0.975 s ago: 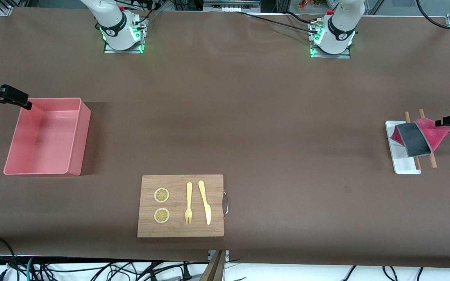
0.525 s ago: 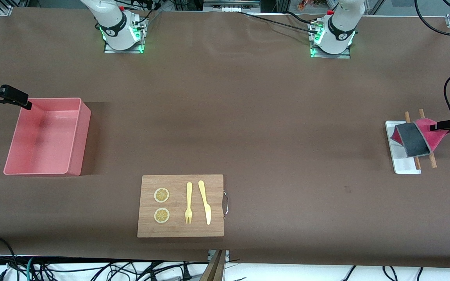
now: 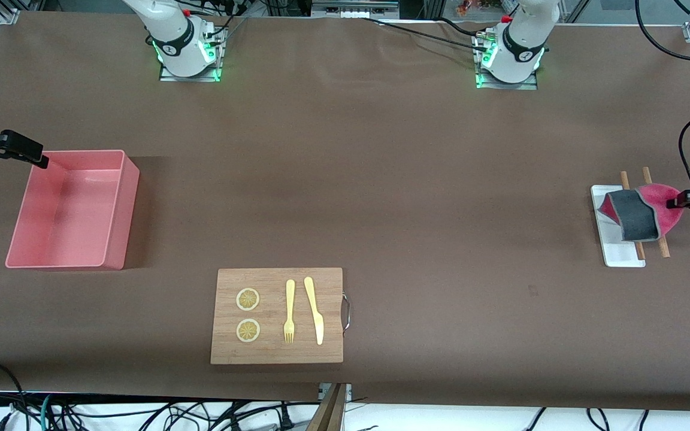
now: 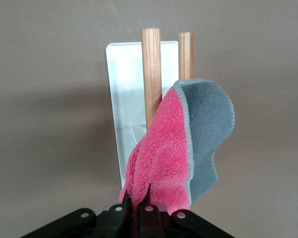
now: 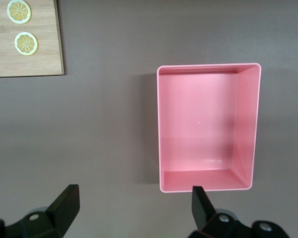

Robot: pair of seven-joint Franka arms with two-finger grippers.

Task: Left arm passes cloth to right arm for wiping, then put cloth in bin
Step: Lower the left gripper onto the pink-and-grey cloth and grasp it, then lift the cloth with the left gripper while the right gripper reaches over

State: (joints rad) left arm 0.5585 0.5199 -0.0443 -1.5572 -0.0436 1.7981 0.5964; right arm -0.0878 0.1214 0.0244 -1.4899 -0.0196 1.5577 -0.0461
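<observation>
Nearest the front camera, a wooden cutting board (image 3: 277, 315) lies flat on the counter (image 3: 381, 179), carrying two lemon slices (image 3: 248, 299), a yellow fork (image 3: 289, 311) and a yellow knife (image 3: 314, 309), with a metal handle on its edge toward the left arm's end. Farther from the camera, at the left arm's end of the counter, a small white tray (image 3: 614, 251) lies with two wooden sticks (image 3: 663, 245) across it, and the cloth (image 3: 641, 211) is draped over them, its dark grey face folded over on the tray side and its magenta-pink face showing at the outer edge. The left gripper (image 3: 675, 202) is at that pink edge with its fingers pressed together on the fabric; the left wrist view shows the pink pile (image 4: 161, 148) bunched and pinched between the closed fingertips (image 4: 150, 214), the rest of the cloth hanging toward the sticks (image 4: 151, 69) and tray (image 4: 124, 99). At the right arm's end sits the bin (image 3: 72, 209), a salmon-pink tub standing upright. The right gripper (image 3: 42, 160) waits in the air over the bin's corner farthest from the camera, its fingers (image 5: 199, 203) spread wide apart with nothing between them, looking down on the bin (image 5: 208, 126).
</observation>
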